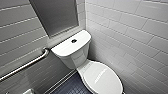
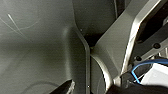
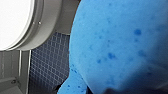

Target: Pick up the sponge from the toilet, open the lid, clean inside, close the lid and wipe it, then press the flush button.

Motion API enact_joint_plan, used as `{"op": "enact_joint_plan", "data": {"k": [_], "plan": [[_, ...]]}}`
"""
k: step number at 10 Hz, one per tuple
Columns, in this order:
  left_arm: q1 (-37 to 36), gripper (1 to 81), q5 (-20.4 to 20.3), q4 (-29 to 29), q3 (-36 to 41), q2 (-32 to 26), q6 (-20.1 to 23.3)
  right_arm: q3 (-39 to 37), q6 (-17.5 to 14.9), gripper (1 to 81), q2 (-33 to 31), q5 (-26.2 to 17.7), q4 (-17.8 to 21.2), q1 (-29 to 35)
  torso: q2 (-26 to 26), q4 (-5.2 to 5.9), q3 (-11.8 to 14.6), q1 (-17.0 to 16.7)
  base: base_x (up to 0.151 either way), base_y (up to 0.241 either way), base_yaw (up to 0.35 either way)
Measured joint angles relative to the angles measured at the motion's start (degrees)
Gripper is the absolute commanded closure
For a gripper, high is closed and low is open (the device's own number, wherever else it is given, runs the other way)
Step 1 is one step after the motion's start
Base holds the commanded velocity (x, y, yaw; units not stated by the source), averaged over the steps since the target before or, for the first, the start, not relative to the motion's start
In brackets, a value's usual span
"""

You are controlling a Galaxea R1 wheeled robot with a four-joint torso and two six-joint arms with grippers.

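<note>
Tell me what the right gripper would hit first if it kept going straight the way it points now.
The sponge is right in front of it. Past that, the line seems to reach the tiled floor beside the toilet, though depth is unclear.

White toilet [image 1: 72, 50], oval lid [image 1: 103, 78] down, bright blue speckled sponge [image 3: 120, 45]
</note>
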Motion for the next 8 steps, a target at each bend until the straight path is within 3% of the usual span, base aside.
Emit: {"op": "enact_joint_plan", "data": {"k": [5,8], "plan": [[-0.7,1.0,0.0,0.0,0.2,-1.0,0.0,-3.7,-0.9,81.1,6.4,4.8,-2.6,-16.9,6.6,0.0,0.4,-4.2,0.0,0.0,0.0],[-1.4,1.0,-2.8,-1.0,0.1,-1.7,-0.7,-14.1,-1.1,81.1,15.4,7.0,-4.7,-20.6,11.9,0.0,5.4,-7.6,0.0,0.0,0.0]]}}
